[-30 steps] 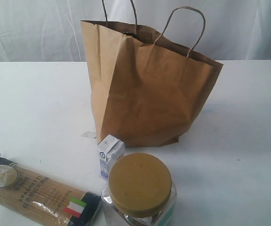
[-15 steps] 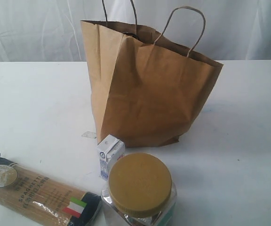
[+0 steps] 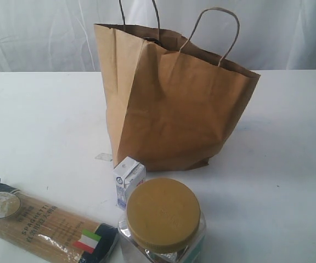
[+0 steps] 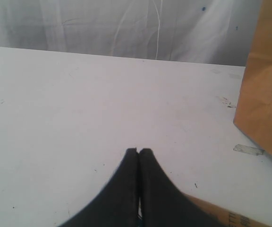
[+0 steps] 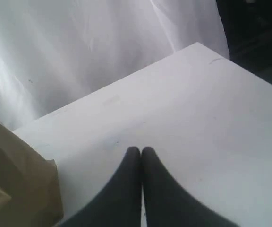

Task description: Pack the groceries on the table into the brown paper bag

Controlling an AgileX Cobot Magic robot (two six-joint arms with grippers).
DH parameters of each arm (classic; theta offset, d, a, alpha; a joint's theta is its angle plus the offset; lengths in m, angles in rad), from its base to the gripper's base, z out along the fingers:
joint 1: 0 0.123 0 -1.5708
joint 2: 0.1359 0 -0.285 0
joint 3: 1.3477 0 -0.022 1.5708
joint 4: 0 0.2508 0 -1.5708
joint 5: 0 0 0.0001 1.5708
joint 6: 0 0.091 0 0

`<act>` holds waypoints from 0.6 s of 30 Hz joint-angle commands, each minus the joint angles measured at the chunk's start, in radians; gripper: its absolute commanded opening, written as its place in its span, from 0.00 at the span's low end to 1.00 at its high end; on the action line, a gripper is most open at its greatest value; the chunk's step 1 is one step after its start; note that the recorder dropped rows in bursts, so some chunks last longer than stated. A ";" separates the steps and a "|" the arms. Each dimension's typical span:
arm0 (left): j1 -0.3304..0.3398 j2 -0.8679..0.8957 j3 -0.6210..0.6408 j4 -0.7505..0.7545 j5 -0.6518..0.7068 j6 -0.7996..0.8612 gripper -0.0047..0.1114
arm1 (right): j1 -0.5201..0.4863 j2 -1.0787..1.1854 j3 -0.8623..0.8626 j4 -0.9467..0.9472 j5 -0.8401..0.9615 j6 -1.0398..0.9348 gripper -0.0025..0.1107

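Because nothing is grasped yet, we hold our left pincer [image 4: 139, 151] and right pincer [image 5: 140, 150] clenched empty, the brown paper bag [image 3: 169, 109] upright beside each.

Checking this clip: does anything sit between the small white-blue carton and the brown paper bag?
Nothing visible does. The small white-blue carton stands right in front of the base of the brown paper bag, with nothing showing between them. The clear jar with mustard lid is on the carton's near side, away from the bag.
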 commanded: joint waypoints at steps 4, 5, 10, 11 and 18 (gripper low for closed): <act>0.000 -0.005 0.005 -0.004 -0.069 -0.004 0.04 | 0.002 0.005 0.003 -0.019 0.113 -0.004 0.02; 0.000 -0.005 0.005 -0.004 -0.101 -0.004 0.04 | 0.002 0.005 0.003 -0.023 0.118 -0.004 0.02; 0.002 -0.005 0.005 -0.015 -0.200 -0.004 0.04 | 0.002 0.005 0.004 -0.039 0.134 -0.004 0.02; 0.002 -0.005 0.005 -0.037 -0.234 -0.004 0.04 | 0.002 0.005 0.004 -0.039 0.134 -0.004 0.02; 0.004 0.059 -0.119 -0.667 -0.688 0.270 0.04 | 0.002 0.005 0.009 -0.036 0.140 -0.004 0.02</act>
